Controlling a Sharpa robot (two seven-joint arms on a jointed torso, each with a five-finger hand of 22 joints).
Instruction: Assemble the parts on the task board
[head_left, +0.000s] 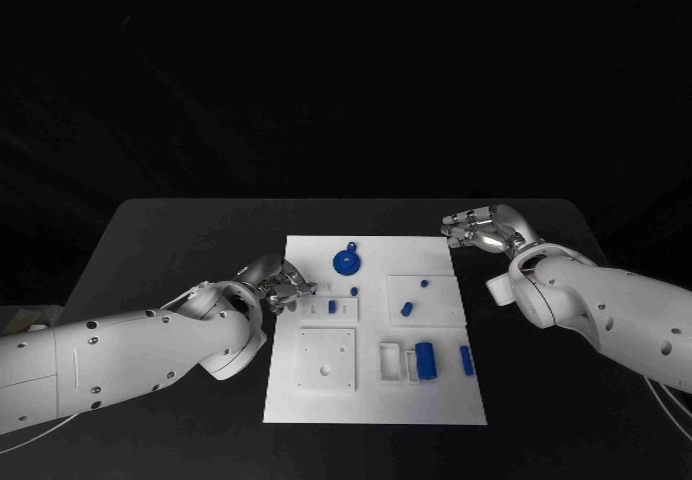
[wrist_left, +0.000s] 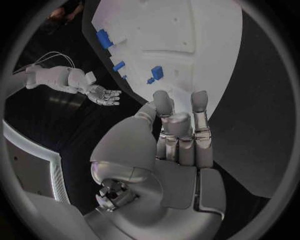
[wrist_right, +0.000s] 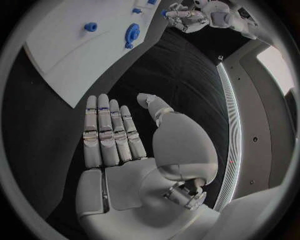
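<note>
Left hand sits at the left edge of the task board, about level with the board's middle, its fingertips reaching over the rim toward a small blue part in a raised white frame. In the left wrist view the fingers lie side by side, gently curled, and they hold a small blue part at their tips; whether they touch the board cannot be told.

The task board lies flat in the middle of the black bench. Near its far edge rests a round blue part with a small tab toward the far side. Closer to the board's middle, a small blue part lies just beside the left hand's frame, and two more blue parts sit in a square recess to the right. Along the near right portion, a blue cylinder-like part rests beside a white rectangular holder, with a slim blue part further right. A square white plate occupies the near left portion.

Right hand hovers off the board's far right corner, above the bench, fingers straight and spread from the thumb, holding nothing.
</note>
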